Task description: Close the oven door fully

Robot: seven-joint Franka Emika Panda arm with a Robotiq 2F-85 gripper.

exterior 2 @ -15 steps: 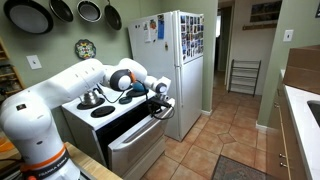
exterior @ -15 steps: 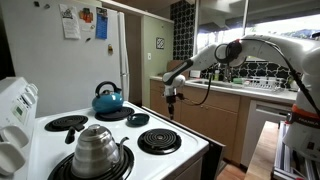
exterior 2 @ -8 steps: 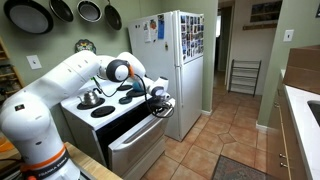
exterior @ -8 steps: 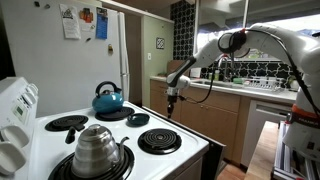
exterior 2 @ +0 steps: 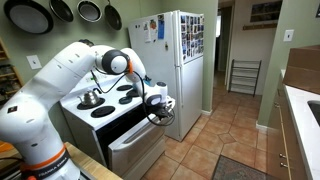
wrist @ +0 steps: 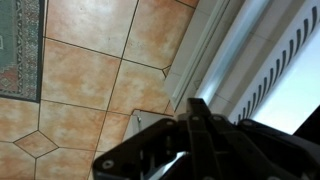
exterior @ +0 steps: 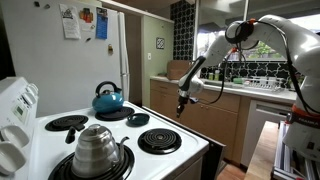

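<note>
Your black two-fingered gripper [exterior 2: 160, 113], fingers pressed together on nothing, hangs just beside the top corner of the white stove's [exterior 2: 113, 106] wide oven door [exterior 2: 128, 132].

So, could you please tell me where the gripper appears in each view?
In an exterior view: gripper right of centre, beyond the stove's front edge.
In an exterior view: gripper centre, by the oven door.
Wrist view: fingers shut, bottom centre, above floor tiles.
Shared landmark: the white stove, both exterior views.
</note>
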